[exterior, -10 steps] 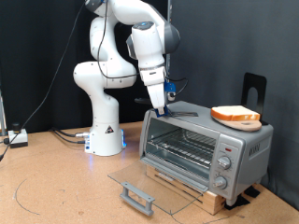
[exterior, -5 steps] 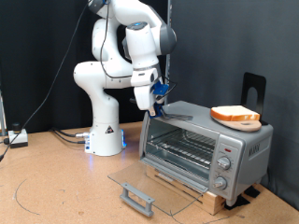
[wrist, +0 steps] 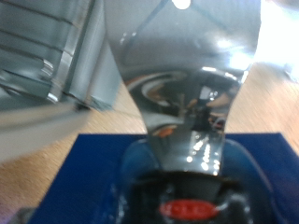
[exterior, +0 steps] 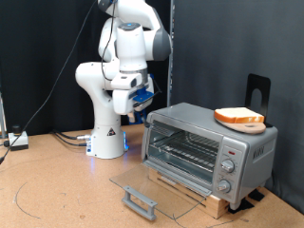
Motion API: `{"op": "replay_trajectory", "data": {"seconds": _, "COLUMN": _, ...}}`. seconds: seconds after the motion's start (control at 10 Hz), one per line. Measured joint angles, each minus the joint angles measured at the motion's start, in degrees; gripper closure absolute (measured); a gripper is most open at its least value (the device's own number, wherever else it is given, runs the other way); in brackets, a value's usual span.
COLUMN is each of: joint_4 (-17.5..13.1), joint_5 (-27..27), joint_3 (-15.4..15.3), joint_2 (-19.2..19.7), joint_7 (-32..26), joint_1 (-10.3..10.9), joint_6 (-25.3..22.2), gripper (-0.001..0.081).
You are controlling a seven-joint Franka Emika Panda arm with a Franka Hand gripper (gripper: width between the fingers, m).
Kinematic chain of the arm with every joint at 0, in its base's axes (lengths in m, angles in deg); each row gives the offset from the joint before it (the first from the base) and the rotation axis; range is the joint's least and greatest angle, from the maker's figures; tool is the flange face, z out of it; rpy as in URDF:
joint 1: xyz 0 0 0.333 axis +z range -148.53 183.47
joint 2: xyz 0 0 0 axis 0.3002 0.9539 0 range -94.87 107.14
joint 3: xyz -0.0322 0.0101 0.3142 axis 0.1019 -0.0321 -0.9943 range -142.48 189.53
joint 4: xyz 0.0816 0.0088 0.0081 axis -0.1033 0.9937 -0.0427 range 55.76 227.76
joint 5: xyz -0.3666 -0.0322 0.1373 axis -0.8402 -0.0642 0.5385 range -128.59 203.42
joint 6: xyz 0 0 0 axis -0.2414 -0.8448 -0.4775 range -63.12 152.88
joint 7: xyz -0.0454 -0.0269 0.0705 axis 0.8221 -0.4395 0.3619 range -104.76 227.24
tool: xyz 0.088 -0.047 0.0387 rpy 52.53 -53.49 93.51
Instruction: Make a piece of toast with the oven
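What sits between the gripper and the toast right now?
In the exterior view, only the bare silver top of the oven lies between the gripper, off the oven's left end, and the piece of toast on a plate.

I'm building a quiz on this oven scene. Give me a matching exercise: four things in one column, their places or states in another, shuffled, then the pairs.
Things:
1. piece of toast
2. oven door
3. gripper
4. wire rack

Places or states:
A. folded down flat, open
B. in the air, to the exterior view's left of the oven
C. on a round plate on the oven's top
D. inside the oven, bare

Pairs: 1-C, 2-A, 3-B, 4-D
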Motion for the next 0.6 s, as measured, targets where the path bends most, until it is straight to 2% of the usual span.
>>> {"op": "replay_trajectory", "data": {"seconds": 0.2, "joint_4": -0.23, "joint_5": -1.19, "joint_3": 0.83, "joint_2": 0.02, "joint_7": 0.23, "joint_1": -4.67, "joint_6": -0.27, "gripper": 0.0409}}
{"op": "replay_trajectory", "data": {"seconds": 0.4, "joint_4": -0.61, "joint_5": -1.28, "joint_3": 4.5, "joint_2": 0.42, "joint_7": -3.37, "joint_1": -7.47, "joint_6": -1.66, "gripper": 0.0409}}
{"op": "replay_trajectory", "data": {"seconds": 0.6, "joint_4": -1.91, "joint_5": -3.58, "joint_3": 8.86, "joint_2": 1.75, "joint_7": -9.24, "joint_1": -10.11, "joint_6": -4.87, "gripper": 0.0409}}
